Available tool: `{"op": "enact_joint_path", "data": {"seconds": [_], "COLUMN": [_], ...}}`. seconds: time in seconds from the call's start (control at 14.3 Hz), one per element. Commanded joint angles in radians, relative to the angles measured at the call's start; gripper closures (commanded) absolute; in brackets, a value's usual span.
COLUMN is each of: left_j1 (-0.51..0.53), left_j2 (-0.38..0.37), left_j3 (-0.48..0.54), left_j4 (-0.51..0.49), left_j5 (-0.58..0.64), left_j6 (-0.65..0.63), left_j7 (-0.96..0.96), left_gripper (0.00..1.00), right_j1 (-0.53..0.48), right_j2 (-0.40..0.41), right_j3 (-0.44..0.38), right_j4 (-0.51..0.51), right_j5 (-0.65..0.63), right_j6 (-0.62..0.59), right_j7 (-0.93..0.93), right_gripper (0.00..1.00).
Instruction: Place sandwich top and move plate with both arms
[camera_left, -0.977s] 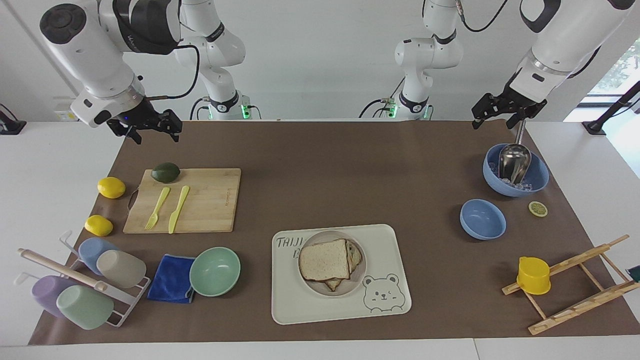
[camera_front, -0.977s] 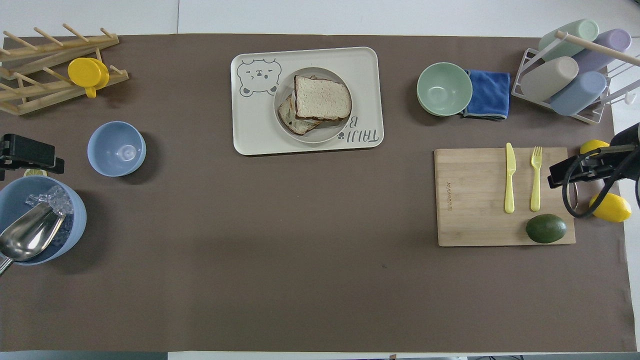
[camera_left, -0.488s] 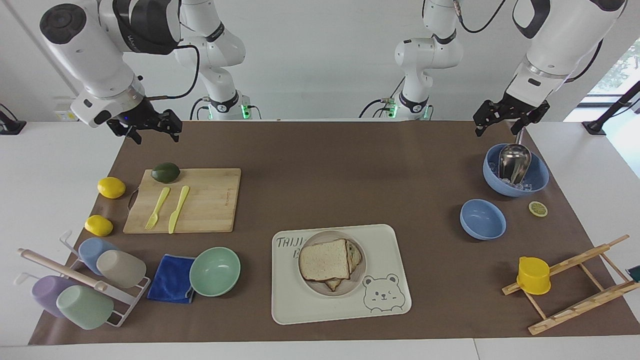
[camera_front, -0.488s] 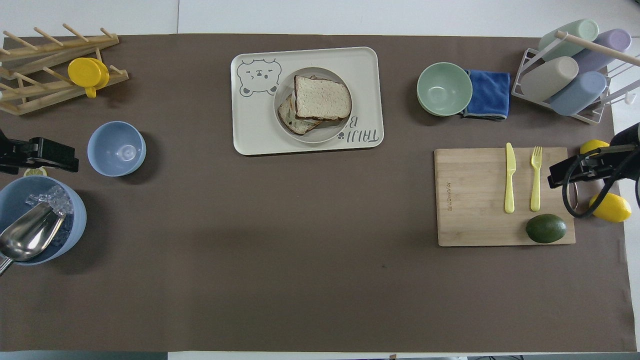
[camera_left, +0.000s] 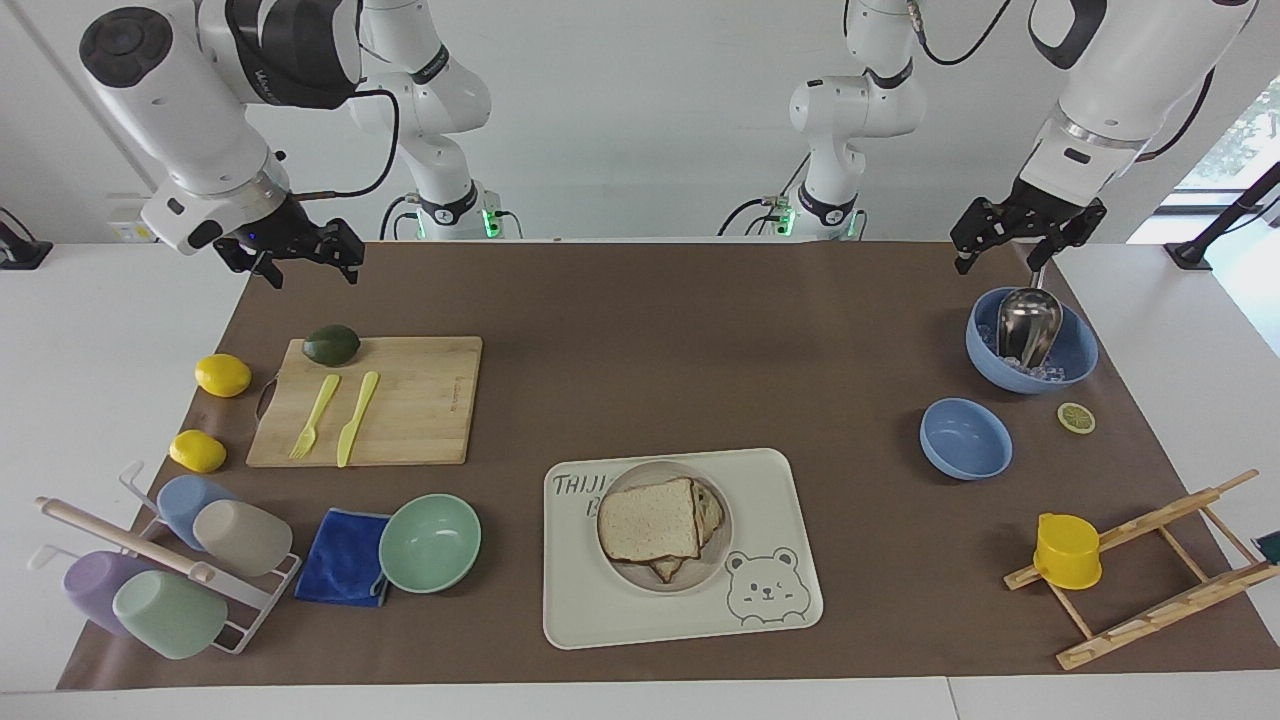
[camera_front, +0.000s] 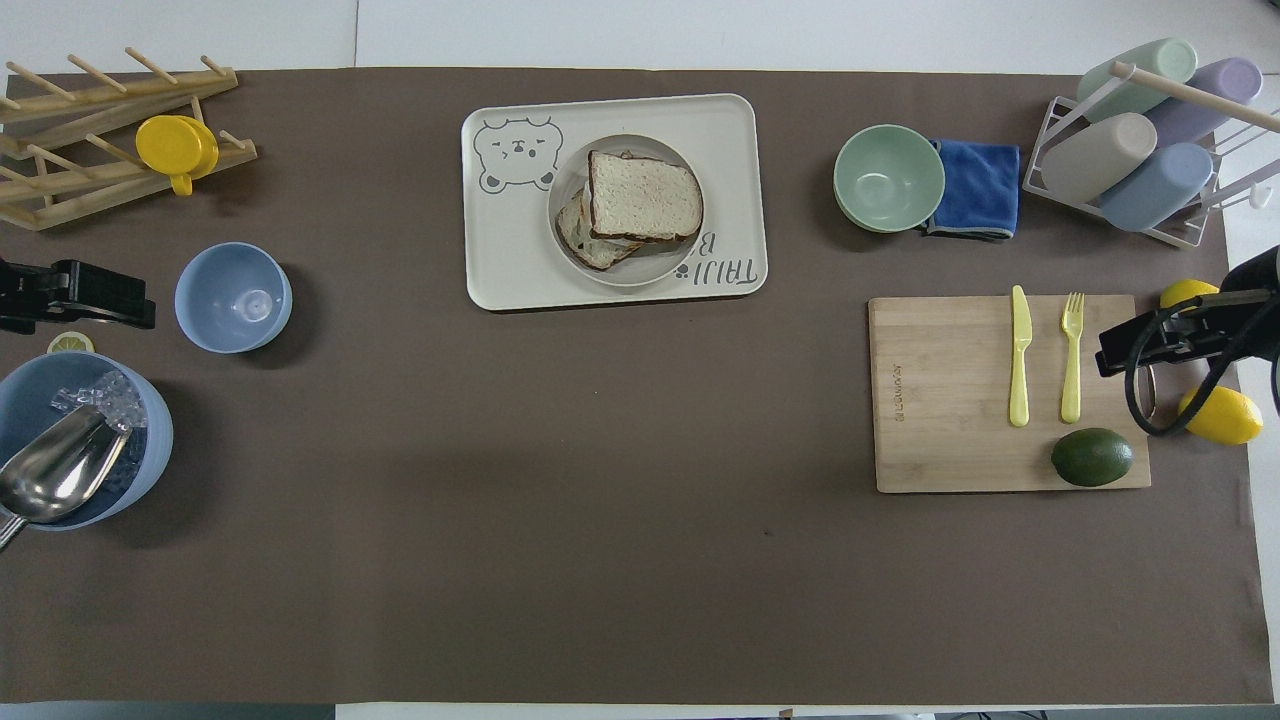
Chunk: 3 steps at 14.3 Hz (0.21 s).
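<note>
1. The brown mat (camera_left: 640, 330) is being seen spread across the whole table, everything else being carried on it.
2. The left arm (camera_left: 1130, 70) is being held raised at its own end of the table, and the right arm (camera_left: 190, 90) is being held raised at the other end; nothing is being touched by either.
3. The bear-printed tray (camera_left: 780, 490) is being shown lying mid-table, farther from the robots than the cutting board (camera_left: 420, 400).
4. The plate (camera_left: 718, 560) is being carried on that tray, beside the printed bear.
5. The sandwich top (camera_left: 648, 520) is being seen resting on the stack of bread inside the plate, slightly askew, so that lower slices are being left peeking out at one edge.
6. The large blue bowl (camera_left: 1075, 365), with its metal scoop (camera_left: 1028, 325) and ice, is being overhung by the left gripper (camera_left: 1015, 238); its fingers are being held apart and are carrying nothing.
7. The avocado (camera_left: 331, 344) is being shown on the cutting board's corner nearest the robots; the mat's edge just above it is being overhung by the right gripper (camera_left: 305, 262), its fingers spread and nothing being gripped.
</note>
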<state>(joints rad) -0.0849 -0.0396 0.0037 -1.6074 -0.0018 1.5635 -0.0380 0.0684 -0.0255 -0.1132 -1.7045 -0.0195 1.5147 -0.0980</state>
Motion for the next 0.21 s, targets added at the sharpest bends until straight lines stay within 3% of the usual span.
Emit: {"op": "enact_joint_path", "data": {"seconds": [0.0,0.14], "left_j1": [0.007,0.01], "left_j2": [-0.003,-0.005], "left_j3": [-0.001,-0.001], "left_j4": [-0.012,-0.012], "left_j5": [-0.017,-0.017], "left_j6": [0.018,0.013], "left_j7": [-0.01,-0.008], "left_gripper": [0.0,0.0], "right_j1": [-0.01,-0.012], "right_j2": [-0.027,-0.028], "right_j3": [0.006,0.004], "right_j4": [-0.024,-0.021], "right_j5": [0.0,0.0], "right_j6": [0.022,0.041], "right_j7": [-0.011,-0.011], "right_gripper": [0.0,0.0]}}
